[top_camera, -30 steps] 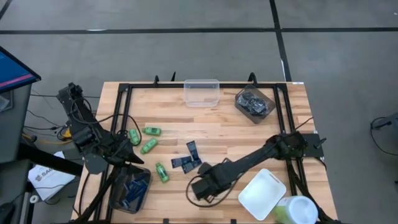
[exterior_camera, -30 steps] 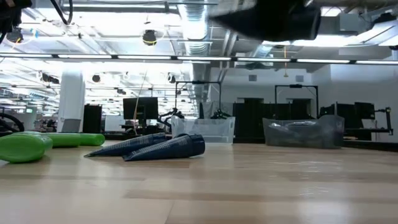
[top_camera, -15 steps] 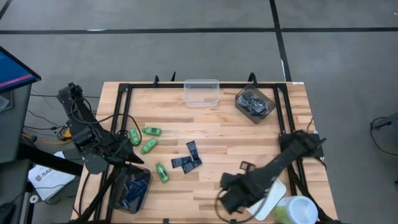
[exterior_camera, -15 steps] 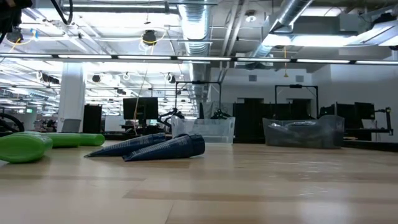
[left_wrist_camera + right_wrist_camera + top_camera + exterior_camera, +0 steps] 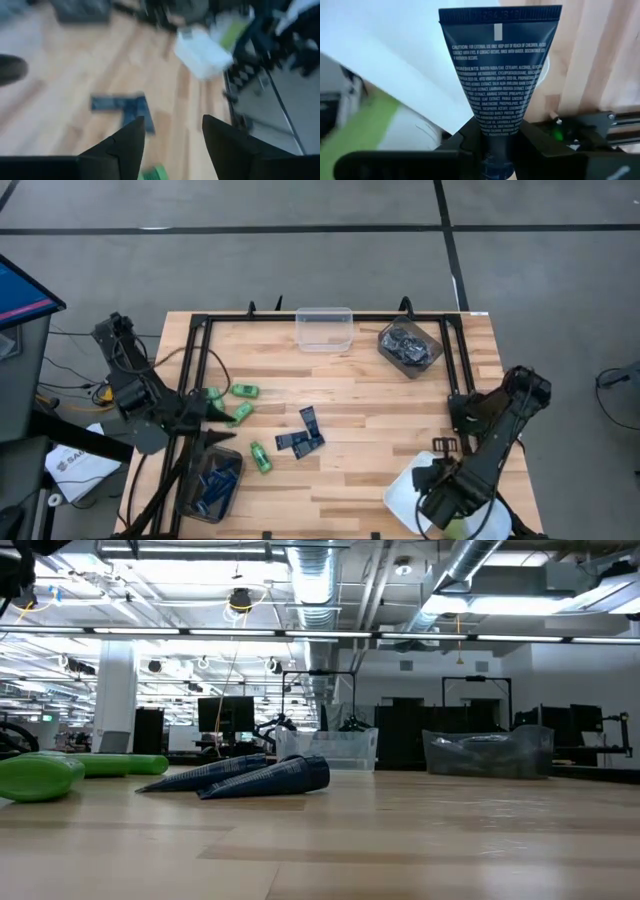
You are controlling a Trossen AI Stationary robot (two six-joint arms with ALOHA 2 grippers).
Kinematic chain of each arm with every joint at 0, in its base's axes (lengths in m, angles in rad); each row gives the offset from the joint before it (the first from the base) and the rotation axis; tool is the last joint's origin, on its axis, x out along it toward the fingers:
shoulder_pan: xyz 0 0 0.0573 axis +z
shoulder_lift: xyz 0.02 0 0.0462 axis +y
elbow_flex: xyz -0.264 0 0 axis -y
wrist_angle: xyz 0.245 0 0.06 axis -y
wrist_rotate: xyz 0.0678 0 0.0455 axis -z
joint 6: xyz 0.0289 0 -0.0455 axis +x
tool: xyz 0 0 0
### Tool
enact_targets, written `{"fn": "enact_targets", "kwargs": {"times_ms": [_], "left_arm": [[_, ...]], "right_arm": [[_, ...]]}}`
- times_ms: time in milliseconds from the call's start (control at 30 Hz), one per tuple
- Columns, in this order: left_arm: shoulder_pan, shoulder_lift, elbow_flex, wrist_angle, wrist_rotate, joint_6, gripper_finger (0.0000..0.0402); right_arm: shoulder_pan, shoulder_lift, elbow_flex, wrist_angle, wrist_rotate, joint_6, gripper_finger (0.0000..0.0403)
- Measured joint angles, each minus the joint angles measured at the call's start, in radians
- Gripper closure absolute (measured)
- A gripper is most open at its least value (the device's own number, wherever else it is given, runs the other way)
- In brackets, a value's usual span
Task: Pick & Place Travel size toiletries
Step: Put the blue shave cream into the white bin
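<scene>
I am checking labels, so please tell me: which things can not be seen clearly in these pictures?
- White tray, high view: partly covered by the right gripper holding the navy tube.
- Left wrist view: blurred; navy tubes lack detail.
- Dark tub contents, high view: too small to identify.
- Low view: neither gripper appears.

Right gripper (image 5: 432, 498) over the white tub (image 5: 410, 485) at the bench's (image 5: 380, 395) right-front corner; tubes (image 5: 303, 438) mid-bench; bottles (image 5: 240, 413) to their left.

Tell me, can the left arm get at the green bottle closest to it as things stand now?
Probably yes. The left gripper is open and empty, and the nearest green bottle lies right beside it on bare wood, with nothing over it. The right gripper is far off, holding a navy tube above the white tub.
</scene>
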Motion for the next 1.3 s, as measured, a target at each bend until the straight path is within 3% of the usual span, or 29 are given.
{"fn": "enact_targets", "kwargs": {"times_ms": [133,233,333,667,933,1133,1300], "left_arm": [[0.0,-0.063,0.0,0.096,-0.12,0.198,0.0225],[0.0,-0.124,0.0,0.175,-0.126,0.377,0.0241],[0.0,-0.191,0.0,0.194,-0.126,0.463,0.0257],[0.0,-0.333,0.0,0.195,-0.136,0.52,0.0287],[0.0,-0.289,0.0,0.191,-0.178,0.561,0.028],[0.0,-0.243,0.0,0.199,-0.229,0.511,0.027],[0.0,-0.206,0.0,0.201,-0.253,0.491,0.026]], "right_arm": [[0.011,-0.002,-0.055,0.02,0.008,-0.092,0.0336],[-0.004,0.0,-0.089,0.077,0.014,-0.186,0.0336],[-0.032,-0.001,-0.123,0.092,0.013,-0.279,0.0336],[-0.067,-0.001,-0.247,0.191,0.01,-0.455,0.0336],[-0.064,-0.001,-0.286,0.262,0.009,-0.645,0.0336],[-0.058,-0.001,-0.288,0.32,0.008,-0.756,0.0335],[-0.059,-0.001,-0.288,0.356,-0.002,-0.804,0.0309]]}}
